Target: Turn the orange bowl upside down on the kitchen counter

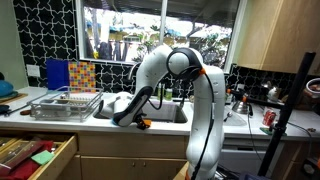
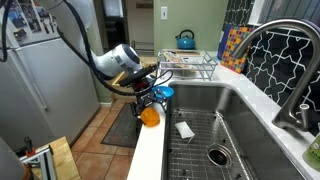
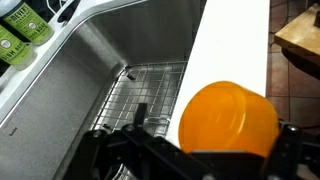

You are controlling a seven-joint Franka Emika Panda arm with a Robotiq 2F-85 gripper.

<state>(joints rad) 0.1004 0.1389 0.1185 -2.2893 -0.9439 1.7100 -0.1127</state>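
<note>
Where the worktop (image 3: 236, 45) narrows to a pale strip along the front edge of the sink (image 3: 90, 85), the orange bowl (image 3: 225, 120) rests on that strip, close to the outer edge. From the wrist view it shows as a smooth round orange shape, and I cannot tell whether it stands mouth up or mouth down. In an exterior view the bowl (image 2: 150, 116) lies directly below the pincer (image 2: 150, 102). The pincer hangs over it with its jaws spread wide. The dark fingers (image 3: 295, 150) stand on either side of the bowl, and whether either one touches it is not clear.

On the same front strip, just beyond the pincer, sits a blue bowl (image 2: 163, 93). Inside the sink a wire grid (image 2: 205, 140) covers the bottom, with a small pale object (image 2: 185, 129) lying on it near the front wall. At the back of the sink rises a curved metal faucet (image 2: 285, 55).

Past one end of the sink a wire dish rack (image 1: 65, 104) stands on the worktop, and a wooden drawer (image 1: 35, 155) hangs open below that stretch. On the worktop past the opposite end of the sink stands a red can (image 1: 267, 118).
</note>
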